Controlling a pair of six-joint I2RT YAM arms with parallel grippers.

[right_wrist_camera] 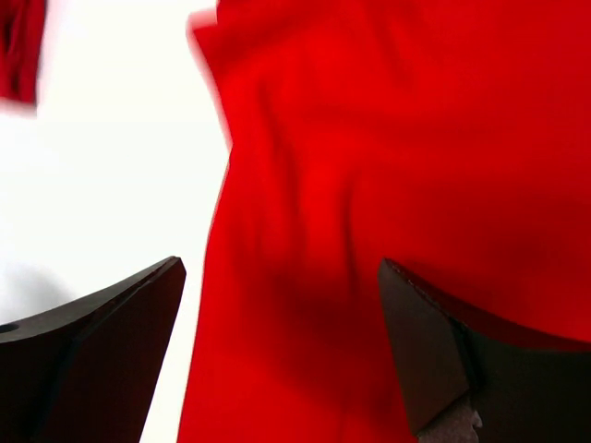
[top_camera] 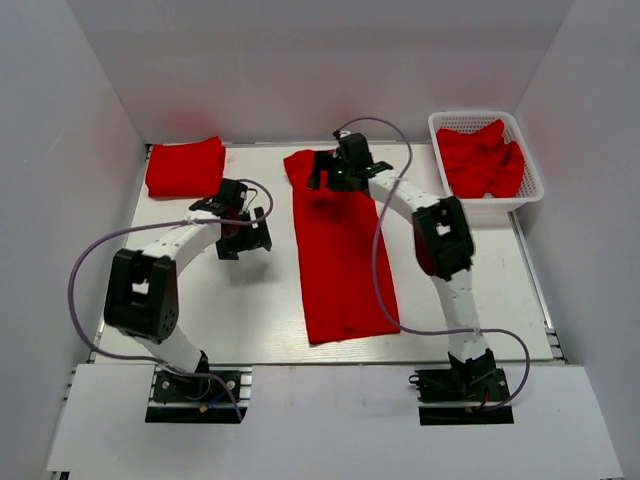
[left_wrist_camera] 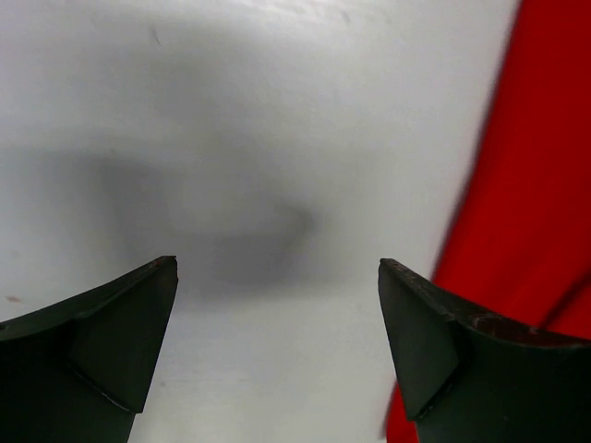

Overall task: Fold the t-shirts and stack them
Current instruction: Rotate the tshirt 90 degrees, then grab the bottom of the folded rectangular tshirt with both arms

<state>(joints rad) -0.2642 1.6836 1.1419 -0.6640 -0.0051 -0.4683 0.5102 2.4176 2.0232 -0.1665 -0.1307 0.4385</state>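
Top external view: a long, narrow t-shirt (top_camera: 340, 260) lies mid-table. The left gripper (left_wrist_camera: 277, 266) and right gripper (right_wrist_camera: 277, 266) both gape wide, empty.

Seen from my remote desk: a long red shirt (top_camera: 340, 260) lies lengthwise on the table (top_camera: 250, 320). My right gripper (top_camera: 345, 172) hovers over its far end, my left gripper (top_camera: 243, 232) just left of it. A folded shirt (top_camera: 185, 167) lies beyond to its left, and a white basket (top_camera: 533, 190) of red shirts (top_camera: 480, 160) to its right.

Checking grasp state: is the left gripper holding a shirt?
No, the left gripper is open with only the white table between its fingers; the red t-shirt lies off to one side.
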